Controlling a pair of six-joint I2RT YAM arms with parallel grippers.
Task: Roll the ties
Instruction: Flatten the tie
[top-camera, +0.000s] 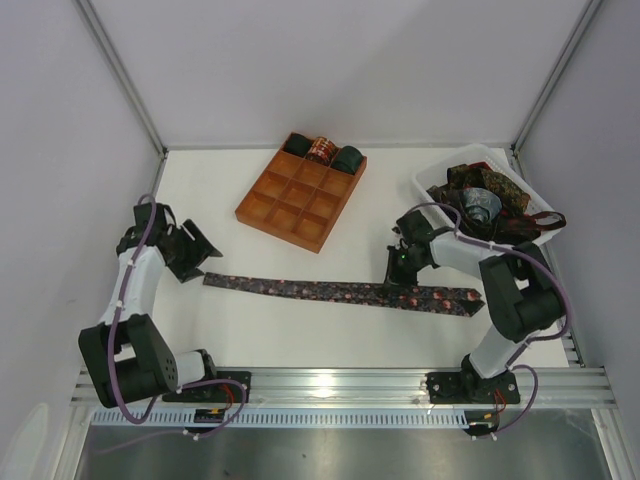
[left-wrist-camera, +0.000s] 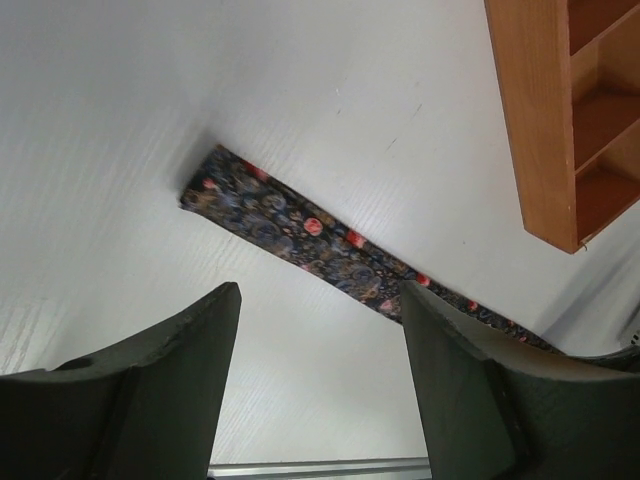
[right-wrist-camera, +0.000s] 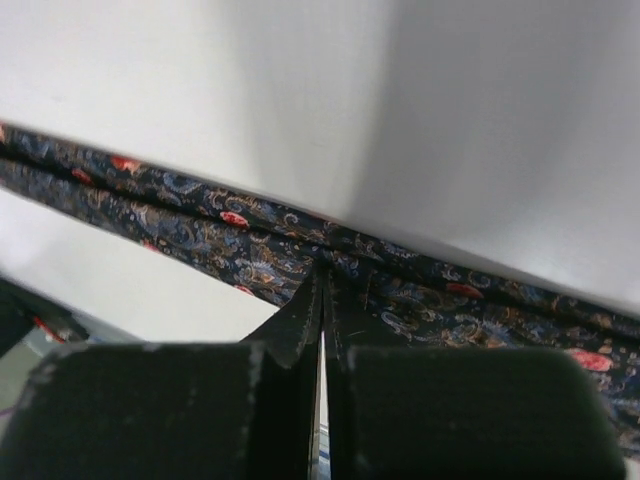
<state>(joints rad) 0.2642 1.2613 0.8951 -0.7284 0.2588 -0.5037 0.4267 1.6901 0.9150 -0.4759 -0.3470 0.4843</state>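
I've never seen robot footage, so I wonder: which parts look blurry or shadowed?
Right wrist view: the right gripper looms close and blurred; a broad grey shadow crosses the table. Left wrist view: the left gripper is soft, the tie blurred. Top view: even light, faint shadows.

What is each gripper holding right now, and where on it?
The right gripper pinches the flat tie toward its wide end; the left gripper is open, holding nothing.
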